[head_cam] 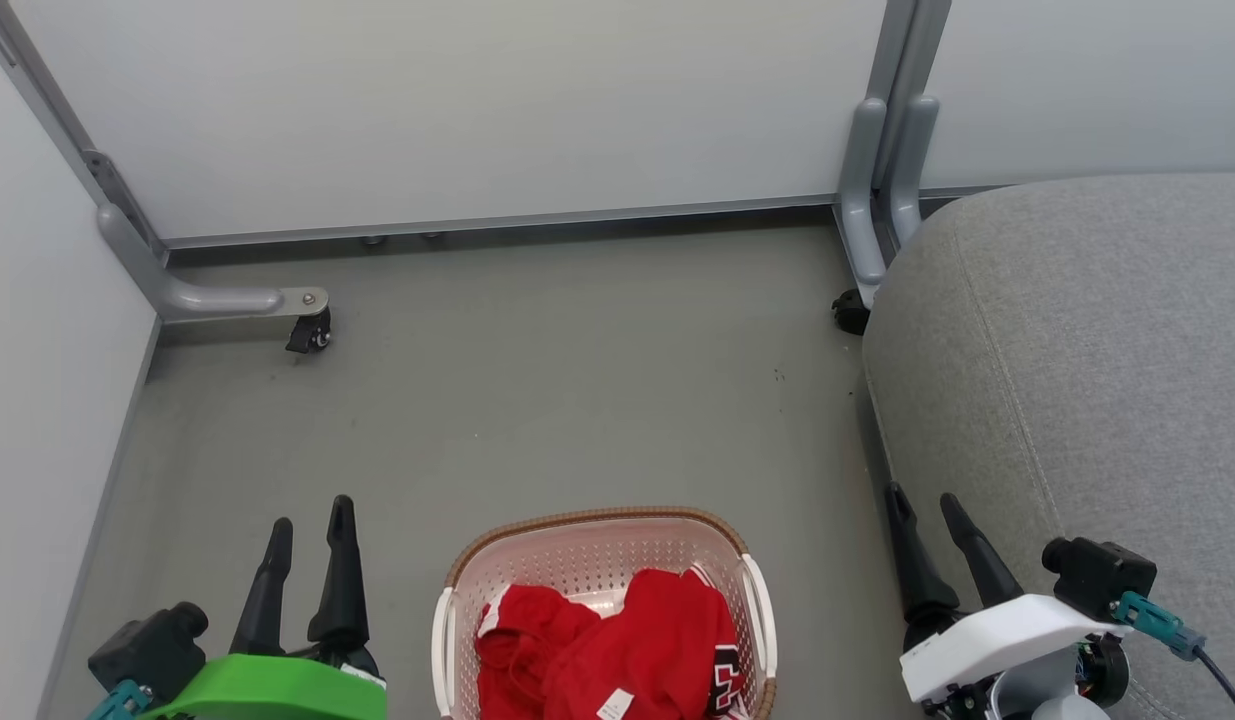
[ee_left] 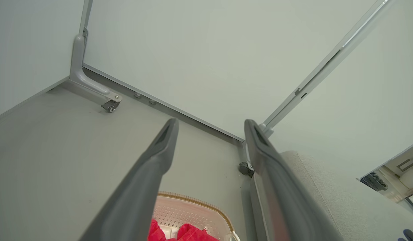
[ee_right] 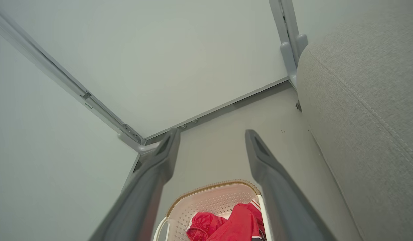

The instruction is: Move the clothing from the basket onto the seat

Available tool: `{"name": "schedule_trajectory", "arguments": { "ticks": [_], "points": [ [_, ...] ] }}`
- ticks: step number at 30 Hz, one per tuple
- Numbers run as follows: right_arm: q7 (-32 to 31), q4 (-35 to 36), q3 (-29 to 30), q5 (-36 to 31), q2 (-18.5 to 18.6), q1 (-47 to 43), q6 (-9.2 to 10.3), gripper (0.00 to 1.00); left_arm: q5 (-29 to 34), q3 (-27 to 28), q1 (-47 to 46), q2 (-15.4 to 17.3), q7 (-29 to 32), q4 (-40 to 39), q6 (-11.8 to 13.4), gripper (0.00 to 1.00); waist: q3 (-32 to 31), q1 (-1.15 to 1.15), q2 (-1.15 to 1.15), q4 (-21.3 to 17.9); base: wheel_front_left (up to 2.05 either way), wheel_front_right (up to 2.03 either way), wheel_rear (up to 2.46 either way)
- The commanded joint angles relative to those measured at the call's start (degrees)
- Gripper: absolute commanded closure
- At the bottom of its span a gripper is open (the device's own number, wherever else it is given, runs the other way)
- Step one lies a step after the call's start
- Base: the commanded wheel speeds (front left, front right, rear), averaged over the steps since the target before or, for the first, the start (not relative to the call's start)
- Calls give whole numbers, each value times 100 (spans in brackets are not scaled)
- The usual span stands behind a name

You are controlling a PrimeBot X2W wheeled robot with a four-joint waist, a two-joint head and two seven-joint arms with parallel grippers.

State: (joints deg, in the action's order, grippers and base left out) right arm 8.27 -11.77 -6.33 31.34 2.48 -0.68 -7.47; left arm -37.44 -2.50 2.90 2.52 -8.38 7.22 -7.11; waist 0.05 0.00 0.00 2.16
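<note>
The grey floor (head_cam: 577, 400) carries a basket (head_cam: 597, 522) at its near middle, with bare floor around it. A grey seat (head_cam: 1077, 350) borders the floor on the right. A wheeled partition foot (head_cam: 232, 300) rests at the far left, and a second wheeled foot (head_cam: 850, 312) rests just beside the seat.

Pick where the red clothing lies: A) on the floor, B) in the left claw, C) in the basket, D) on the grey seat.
C: the clothing lies heaped inside the basket, with the left claw and right claw both open and apart from it.
</note>
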Motion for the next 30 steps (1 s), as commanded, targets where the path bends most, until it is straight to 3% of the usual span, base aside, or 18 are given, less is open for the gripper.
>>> {"name": "schedule_trajectory", "arguments": {
  "ticks": [1, 30],
  "points": [
    [69, 76, -37, -176, 27, -1, -2, 0, 187, -28, 19, 38, -59, -94, -37, 0, 1, 0, 0, 3, 0, 0, 0],
    [449, 275, 2, -1540, 43, -149, -2, 0, 1482, -425, 195, 146, -436, -222, -42, 0, -19, 0, 0, 27, 0, 0, 0]
  ]
}}
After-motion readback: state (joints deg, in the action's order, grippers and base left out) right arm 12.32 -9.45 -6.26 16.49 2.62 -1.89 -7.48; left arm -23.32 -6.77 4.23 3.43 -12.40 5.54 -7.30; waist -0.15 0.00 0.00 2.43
